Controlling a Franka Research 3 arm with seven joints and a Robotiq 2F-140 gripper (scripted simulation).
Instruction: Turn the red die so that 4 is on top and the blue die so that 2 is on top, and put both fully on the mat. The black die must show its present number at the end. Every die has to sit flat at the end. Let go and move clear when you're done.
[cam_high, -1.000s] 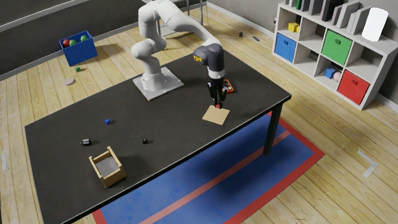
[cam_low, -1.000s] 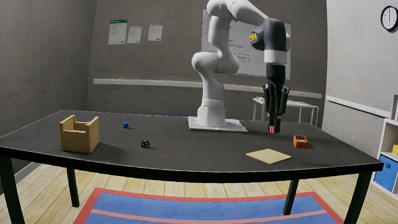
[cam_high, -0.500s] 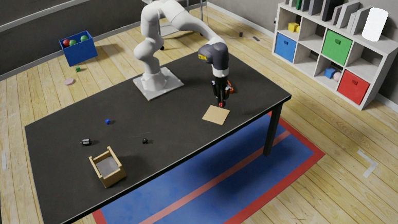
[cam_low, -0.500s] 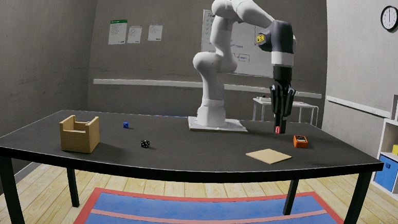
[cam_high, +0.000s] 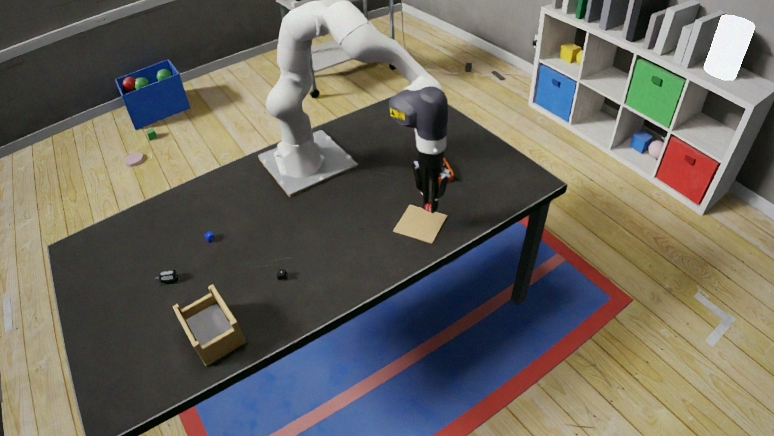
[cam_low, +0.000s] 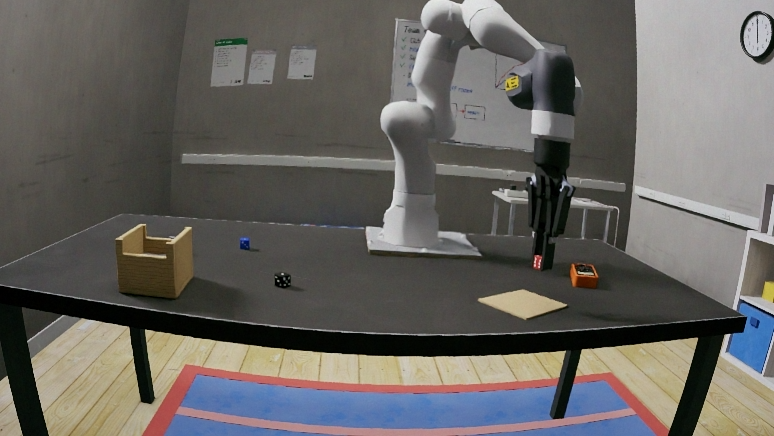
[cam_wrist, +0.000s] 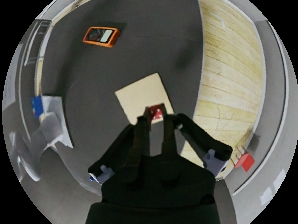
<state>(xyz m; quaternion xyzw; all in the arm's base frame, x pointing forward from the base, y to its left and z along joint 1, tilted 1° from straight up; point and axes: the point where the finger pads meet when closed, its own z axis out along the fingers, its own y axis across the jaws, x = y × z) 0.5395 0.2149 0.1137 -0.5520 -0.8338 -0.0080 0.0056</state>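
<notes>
My gripper (cam_high: 428, 205) (cam_low: 542, 263) (cam_wrist: 156, 110) points down and is shut on the red die (cam_high: 428, 206) (cam_low: 537, 262) (cam_wrist: 157, 111). It holds the die in the air, near and above the mat's far edge. The tan mat (cam_high: 419, 227) (cam_low: 522, 306) (cam_wrist: 137, 95) lies on the table with nothing on it. The blue die (cam_high: 209, 236) (cam_low: 244, 243) sits on the table at the left, off the mat. The black die (cam_high: 281, 274) (cam_low: 282, 280) sits on the table left of the middle. The numbers on top of the dice are too small to read.
An orange meter (cam_high: 447, 171) (cam_low: 584, 275) (cam_wrist: 101, 36) lies beyond the mat. An open wooden box (cam_high: 224, 343) (cam_low: 146, 276) stands at the left front. A small black and grey object (cam_high: 167, 276) lies behind the box. The arm's base plate (cam_high: 291, 186) is at the back.
</notes>
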